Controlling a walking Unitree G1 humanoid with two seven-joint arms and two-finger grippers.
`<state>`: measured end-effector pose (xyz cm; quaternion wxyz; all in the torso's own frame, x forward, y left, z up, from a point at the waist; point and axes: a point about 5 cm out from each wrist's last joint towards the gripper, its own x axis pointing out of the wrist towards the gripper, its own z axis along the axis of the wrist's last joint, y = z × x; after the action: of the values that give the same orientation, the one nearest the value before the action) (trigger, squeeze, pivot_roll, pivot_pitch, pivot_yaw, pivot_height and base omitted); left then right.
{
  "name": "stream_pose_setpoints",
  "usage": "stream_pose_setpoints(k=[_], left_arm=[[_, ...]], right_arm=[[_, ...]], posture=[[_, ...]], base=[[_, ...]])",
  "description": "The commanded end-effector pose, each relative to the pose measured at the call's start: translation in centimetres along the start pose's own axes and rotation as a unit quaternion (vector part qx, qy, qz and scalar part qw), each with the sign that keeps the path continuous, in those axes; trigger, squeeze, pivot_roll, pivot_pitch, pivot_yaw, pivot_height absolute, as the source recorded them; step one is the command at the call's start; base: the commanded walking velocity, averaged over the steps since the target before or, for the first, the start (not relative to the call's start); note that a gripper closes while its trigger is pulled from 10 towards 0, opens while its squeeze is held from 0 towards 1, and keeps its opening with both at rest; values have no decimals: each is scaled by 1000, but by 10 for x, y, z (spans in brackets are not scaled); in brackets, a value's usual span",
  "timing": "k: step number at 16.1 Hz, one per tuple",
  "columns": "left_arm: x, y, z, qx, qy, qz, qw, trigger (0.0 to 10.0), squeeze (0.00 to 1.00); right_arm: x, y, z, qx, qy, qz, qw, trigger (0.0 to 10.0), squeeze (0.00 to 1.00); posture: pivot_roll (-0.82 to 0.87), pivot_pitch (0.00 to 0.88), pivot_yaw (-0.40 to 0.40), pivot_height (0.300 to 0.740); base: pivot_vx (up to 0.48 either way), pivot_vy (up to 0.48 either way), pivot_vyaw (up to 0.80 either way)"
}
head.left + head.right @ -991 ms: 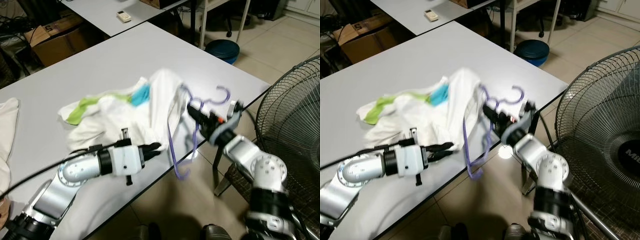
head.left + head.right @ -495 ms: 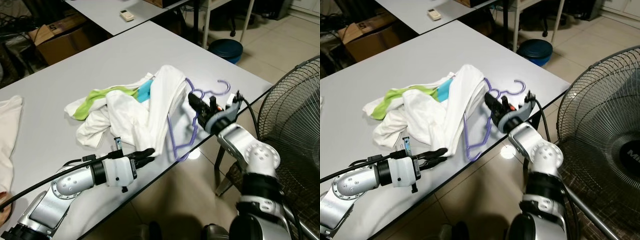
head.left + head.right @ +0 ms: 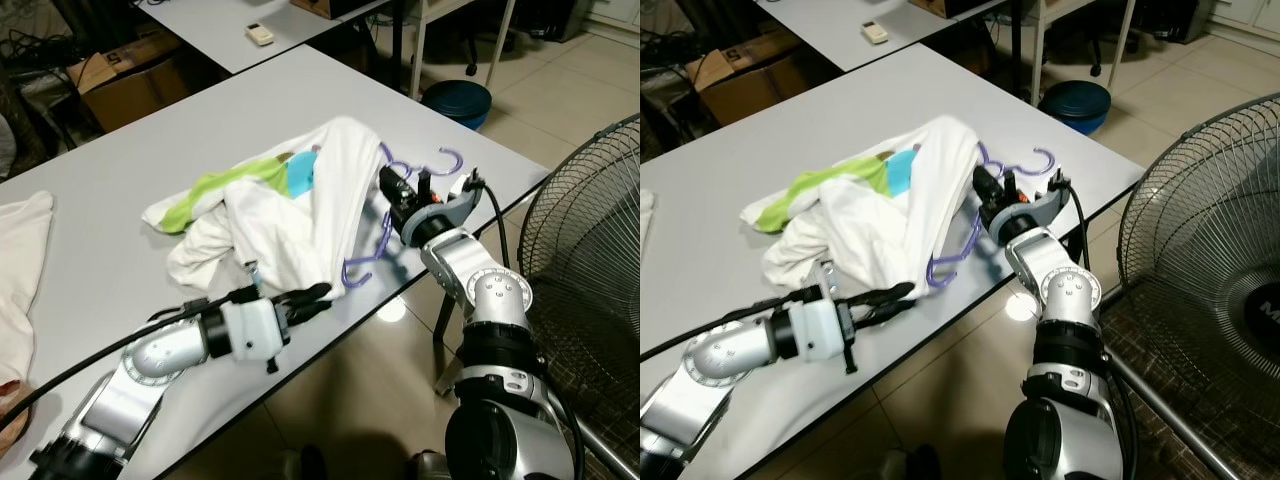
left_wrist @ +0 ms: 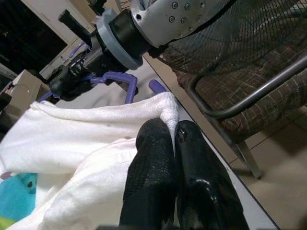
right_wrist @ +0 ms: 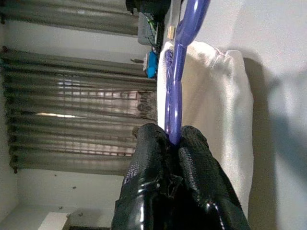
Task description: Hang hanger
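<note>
A purple plastic hanger (image 3: pixel 385 215) lies partly inside a white garment (image 3: pixel 300 215) with green and blue parts, heaped on the grey table (image 3: pixel 150 160) near its right edge. The hanger's hook (image 3: pixel 447 158) sticks out toward the table edge. My right gripper (image 3: pixel 392 192) is shut on the hanger's neck (image 5: pixel 178 76) beside the cloth. My left gripper (image 3: pixel 312 294) sits at the table's near edge, shut on the garment's hem (image 4: pixel 165 108).
A large floor fan (image 3: pixel 600 230) stands close on the right. A blue bin (image 3: pixel 457 100) sits on the floor beyond the table. Another white cloth (image 3: pixel 20 260) lies at the left edge. A second table with a small remote (image 3: pixel 260 34) stands behind.
The hanger has dropped from hanging off the edge to lying nearer the table, tucked further into the garment. My left gripper has kept hold of the hem.
</note>
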<state>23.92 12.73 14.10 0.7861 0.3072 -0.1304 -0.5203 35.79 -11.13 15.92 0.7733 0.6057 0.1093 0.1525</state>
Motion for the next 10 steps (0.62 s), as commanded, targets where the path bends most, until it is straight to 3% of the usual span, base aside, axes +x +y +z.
stream_pose_setpoints(k=[1,3,5,6,8,9,10], left_arm=[[5,-6,1,5,-3,-27,1000,0,0],[26,-5,11,10,-35,-42,998,0,0],[36,-3,14,12,-44,-43,998,0,0],[48,2,23,2,-73,-29,997,0,0],[59,1,32,5,-88,-44,995,627,0],[59,-7,19,18,-44,-66,997,10000,0],[57,-11,11,21,-15,-79,997,10000,0]], right_arm=[[9,13,-4,12,-10,21,1000,10000,0],[18,12,-8,26,-16,1,1000,10000,0],[22,13,-11,24,-16,-3,1000,10000,0],[26,13,-15,26,-22,-16,999,10000,0],[32,12,-18,17,-25,-32,999,10000,0],[32,18,-19,24,-22,-15,999,10000,0],[32,20,-19,28,-23,-9,999,10000,0]], posture=[[-136,79,181,740],[-133,82,175,740],[-133,84,174,740],[-135,86,176,740],[-131,85,179,740],[-131,86,180,740],[-131,86,180,740]], base=[[0,0,0],[0,0,0],[0,0,0],[0,0,0],[0,0,0],[0,0,0],[0,0,0]])
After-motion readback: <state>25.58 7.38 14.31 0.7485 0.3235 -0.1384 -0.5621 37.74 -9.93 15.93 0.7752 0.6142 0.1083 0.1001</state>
